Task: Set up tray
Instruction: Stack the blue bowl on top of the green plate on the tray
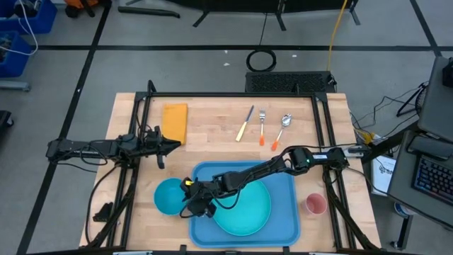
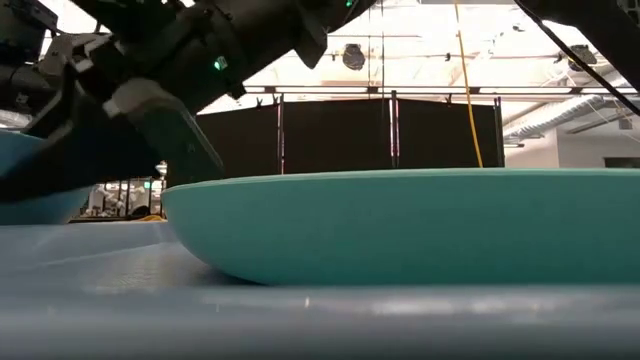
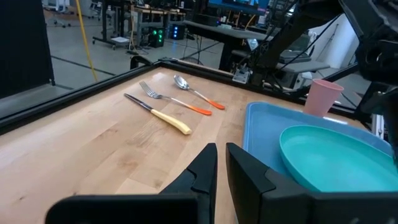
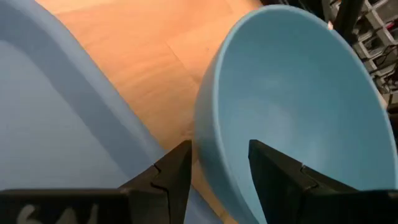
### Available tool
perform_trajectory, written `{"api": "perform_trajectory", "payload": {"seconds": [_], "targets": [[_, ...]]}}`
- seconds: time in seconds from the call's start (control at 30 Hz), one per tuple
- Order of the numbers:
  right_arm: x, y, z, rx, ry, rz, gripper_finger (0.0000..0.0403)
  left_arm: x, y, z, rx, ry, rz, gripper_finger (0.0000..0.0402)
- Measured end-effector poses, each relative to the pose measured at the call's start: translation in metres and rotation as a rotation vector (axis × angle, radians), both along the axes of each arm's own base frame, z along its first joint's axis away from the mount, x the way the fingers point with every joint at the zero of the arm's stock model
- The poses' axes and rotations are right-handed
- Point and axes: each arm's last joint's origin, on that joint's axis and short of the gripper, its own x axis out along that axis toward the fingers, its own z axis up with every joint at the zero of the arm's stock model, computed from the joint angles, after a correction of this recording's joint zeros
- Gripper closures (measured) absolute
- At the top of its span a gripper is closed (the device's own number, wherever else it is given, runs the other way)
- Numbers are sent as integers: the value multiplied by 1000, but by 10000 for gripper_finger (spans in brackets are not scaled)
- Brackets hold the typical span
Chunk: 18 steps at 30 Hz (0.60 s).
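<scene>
Your right gripper (image 4: 214, 168) straddles the bowl (image 4: 292, 106) rim, fingers apart. The tray (image 1: 283, 227) at lower centre looks stiff, light and slick; grasp its raised rim.

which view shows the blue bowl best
The right wrist view: the bowl fills about the right half of the picture, with the right gripper's fingers straddling its near rim. The high view shows the bowl small, on the wood left of the tray. The low view shows at most an edge; the left wrist view does not show it.
</scene>
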Motion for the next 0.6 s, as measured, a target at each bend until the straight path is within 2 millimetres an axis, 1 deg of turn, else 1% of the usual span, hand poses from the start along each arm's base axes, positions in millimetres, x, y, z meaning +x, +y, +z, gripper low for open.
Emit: {"api": "perform_trajectory", "payload": {"seconds": [0.13,0.23,0.33,0.47,0.6], "targets": [[0,2,4,27,-16,-2,266,0,0,0,0,3,0,364],[0,0,3,26,-3,-5,288,0,0,0,-1,3,0,364],[0,-1,3,26,-1,-8,326,0,0,-1,-1,8,0,364],[0,0,2,25,7,-7,388,0,0,-1,-1,10,0,364],[-1,3,2,21,-1,-2,396,0,0,-1,-3,13,0,364]]}}
